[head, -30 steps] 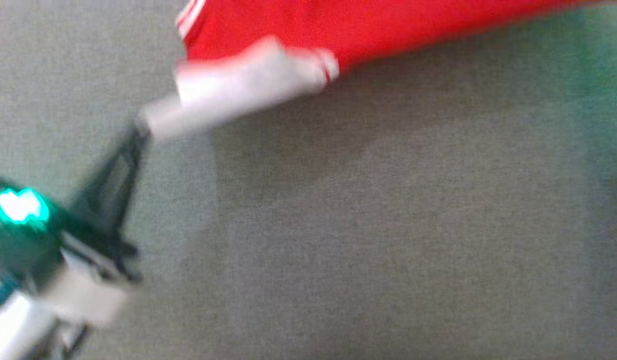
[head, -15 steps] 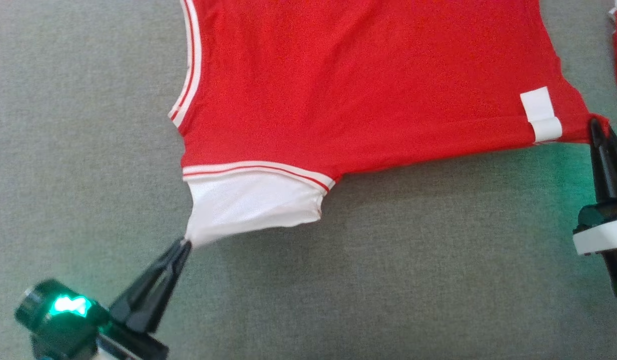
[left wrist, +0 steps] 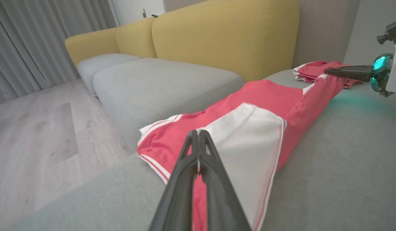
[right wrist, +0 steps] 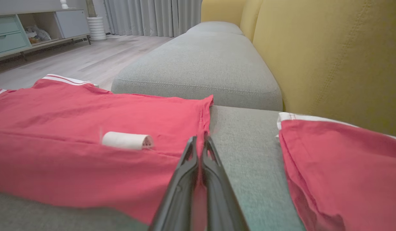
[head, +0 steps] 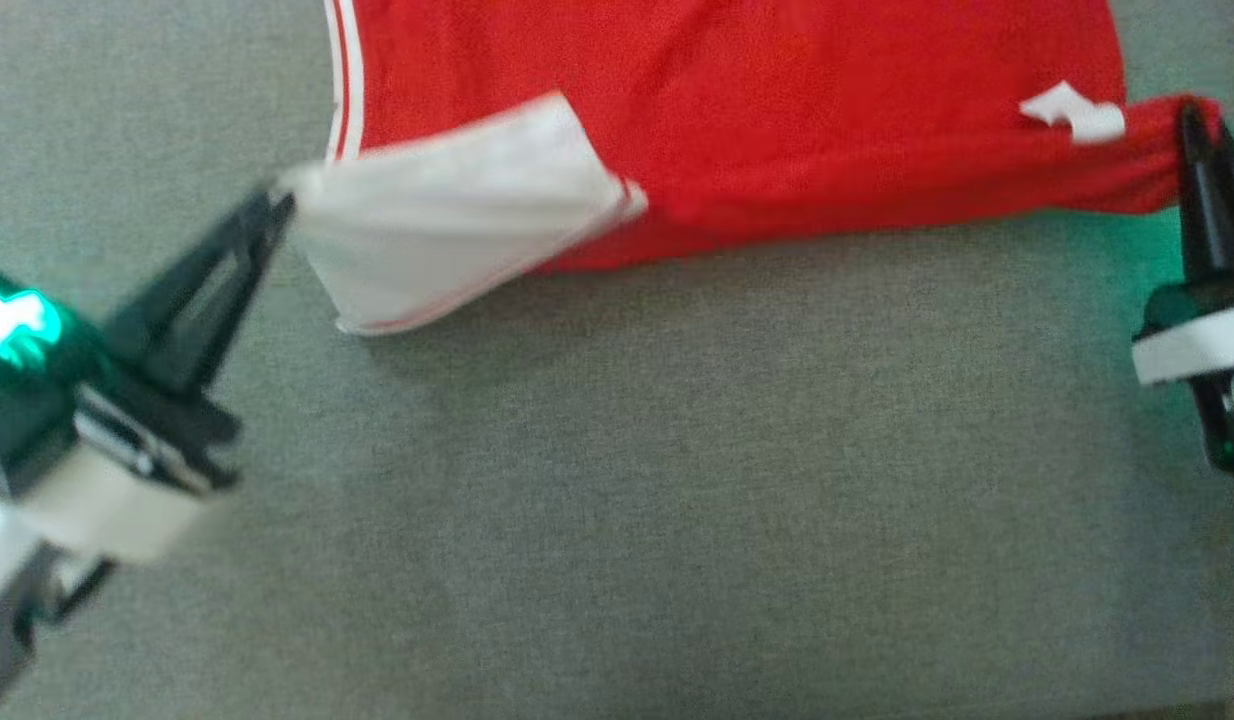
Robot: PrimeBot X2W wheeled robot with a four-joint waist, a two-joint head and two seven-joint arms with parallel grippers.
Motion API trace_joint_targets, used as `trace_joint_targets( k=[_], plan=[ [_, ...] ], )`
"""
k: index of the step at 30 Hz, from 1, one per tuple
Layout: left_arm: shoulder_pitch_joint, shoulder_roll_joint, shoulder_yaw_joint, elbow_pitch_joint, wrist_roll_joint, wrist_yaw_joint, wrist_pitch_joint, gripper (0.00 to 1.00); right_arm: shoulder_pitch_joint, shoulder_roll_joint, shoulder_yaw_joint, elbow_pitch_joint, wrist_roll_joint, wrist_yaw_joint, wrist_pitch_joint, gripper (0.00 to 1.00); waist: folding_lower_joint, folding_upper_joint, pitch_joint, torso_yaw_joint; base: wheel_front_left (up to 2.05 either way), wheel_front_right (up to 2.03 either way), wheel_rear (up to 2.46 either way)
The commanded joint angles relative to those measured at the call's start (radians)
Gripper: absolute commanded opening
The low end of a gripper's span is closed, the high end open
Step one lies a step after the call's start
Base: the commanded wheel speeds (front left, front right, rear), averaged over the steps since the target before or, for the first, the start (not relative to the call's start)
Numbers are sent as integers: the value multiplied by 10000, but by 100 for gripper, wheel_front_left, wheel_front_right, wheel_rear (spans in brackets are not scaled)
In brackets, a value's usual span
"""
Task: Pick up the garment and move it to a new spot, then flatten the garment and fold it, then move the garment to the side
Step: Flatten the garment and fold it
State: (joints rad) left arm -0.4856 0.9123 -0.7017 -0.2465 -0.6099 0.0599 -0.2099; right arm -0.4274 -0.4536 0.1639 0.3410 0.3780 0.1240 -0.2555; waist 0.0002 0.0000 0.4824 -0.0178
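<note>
The garment [head: 737,100] is a red shirt with white sleeves and striped trim, spread across the grey sofa seat at the top of the head view. My left gripper [head: 277,200] is shut on the tip of its white sleeve [head: 447,230], which is lifted and folded back over the red cloth. At the far right, my right gripper [head: 1192,115] is shut on the bunched red hem corner beside a white label [head: 1072,110]. The left wrist view shows the garment [left wrist: 265,106] stretched between my left gripper [left wrist: 198,134] and the far right gripper [left wrist: 329,70]. My right gripper [right wrist: 199,139] pinches red cloth [right wrist: 89,141].
A second red garment [right wrist: 342,160] lies on the seat to the right, against the yellow backrest [right wrist: 329,57]. More grey cushions [left wrist: 159,83] extend beyond, with wooden floor [left wrist: 34,134] and curtains past the seat's edge. A cabinet [right wrist: 12,35] stands far off.
Both grippers have carried their held corners up the picture: the near edge now folds over the red body, and the white sleeve has flipped upward.
</note>
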Motion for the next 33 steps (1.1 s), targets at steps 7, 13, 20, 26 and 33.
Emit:
trace_joint_targets(
  k=[7, 13, 20, 26, 33],
  plan=[
    [-2476, 140, 690, 1002, 400, -906, 667, 0, -1268, -247, 651, 602, -143, 67, -62, 0, -2, 0, 613, -24, 0, 0, 0],
    [-3834, -210, 645, 2017, 312, -1493, 925, 0, -2219, -226, 926, 1131, -165, 67, -62, 0, -2, 0, 1044, -93, 0, 0, 0],
    [-4854, -438, 344, 2802, 598, -1735, 953, 0, -3020, -97, 1039, 1442, -472, 67, -62, 0, -2, 0, 1382, -162, 0, 0, 0],
    [-5133, -883, 37, 3511, 453, -1800, 860, 100, -3412, 187, 696, 1697, -890, 67, -62, 100, -2, 0, 1411, -137, 0, 0, 0],
    [-3744, -1299, 160, 3459, 675, -212, -41, 100, -2937, 572, 603, 1292, -1584, 67, -63, 100, -2, 0, 909, -232, 0, 0, 0]
  ],
)
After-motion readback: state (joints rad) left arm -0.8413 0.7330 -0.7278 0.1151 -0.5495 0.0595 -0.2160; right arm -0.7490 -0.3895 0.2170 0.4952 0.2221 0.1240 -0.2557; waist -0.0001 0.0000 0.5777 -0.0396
